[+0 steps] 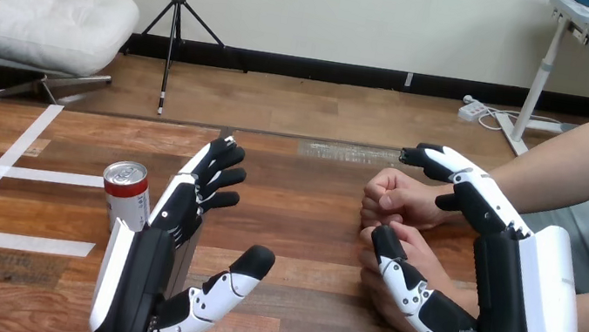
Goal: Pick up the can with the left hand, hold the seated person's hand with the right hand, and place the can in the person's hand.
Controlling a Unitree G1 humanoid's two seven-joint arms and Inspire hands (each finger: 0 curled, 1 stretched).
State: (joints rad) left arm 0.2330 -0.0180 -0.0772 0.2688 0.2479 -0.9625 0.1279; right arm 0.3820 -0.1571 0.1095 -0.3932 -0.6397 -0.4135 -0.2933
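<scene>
A white can (pixel 127 198) with a red band and a silver top stands upright on the wooden table (pixel 300 220), left of centre. My left hand (pixel 134 283) is open just right of the can, its straight fingers (pixel 215 173) reaching past it, close beside it; whether they touch is unclear. At the right, the person's upper hand (pixel 399 199) is a loose fist resting on the table, with the person's lower hand (pixel 421 269) just in front of it. My right hand (pixel 518 296) is open beside them, its fingers (pixel 457 171) stretched over the fist's wrist and its thumb (pixel 402 275) over the lower hand, not curled round either.
White tape strips (pixel 17 169) cross the table's left part. The person's forearms (pixel 572 168) come in from the right edge. The table's far edge (pixel 191 124) runs behind the can.
</scene>
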